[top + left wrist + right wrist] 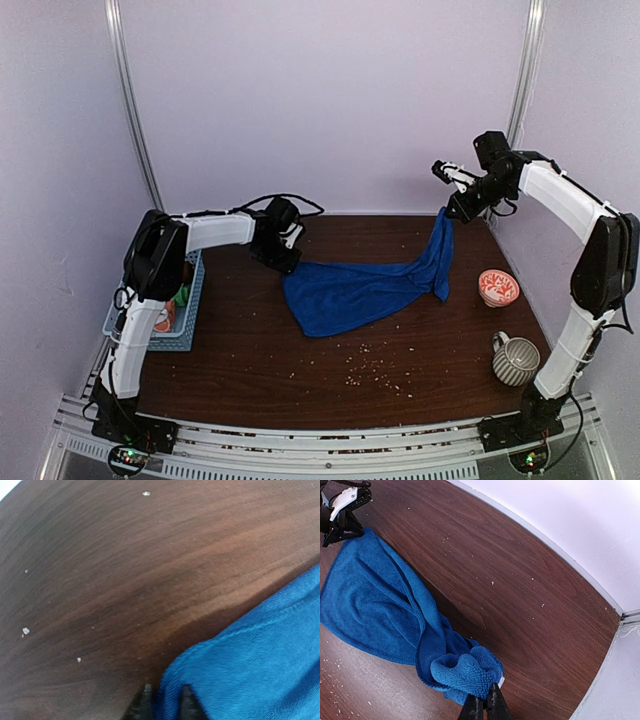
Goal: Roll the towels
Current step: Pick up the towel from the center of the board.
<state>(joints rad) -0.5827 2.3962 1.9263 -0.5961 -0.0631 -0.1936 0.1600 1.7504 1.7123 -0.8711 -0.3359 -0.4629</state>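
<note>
The blue towel (350, 290) lies spread across the middle of the bench (250, 370). 1 corner is lifted at the far right, bunched and clenched in the right jaws. The left jaws straddle its opposite corner, seemingly pinching it, though that view is tight.

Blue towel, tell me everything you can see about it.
The blue towel is plain royal blue, a soft looped cloth with a stitched hem. Most of it lies spread and wrinkled on the brown table. One end is bunched in the shut right pincer and lifted off the table, hanging in a twisted drape. The opposite corner sits between the fingers of the left pincer, low at the table; whether it is clamped I can't tell.
</note>
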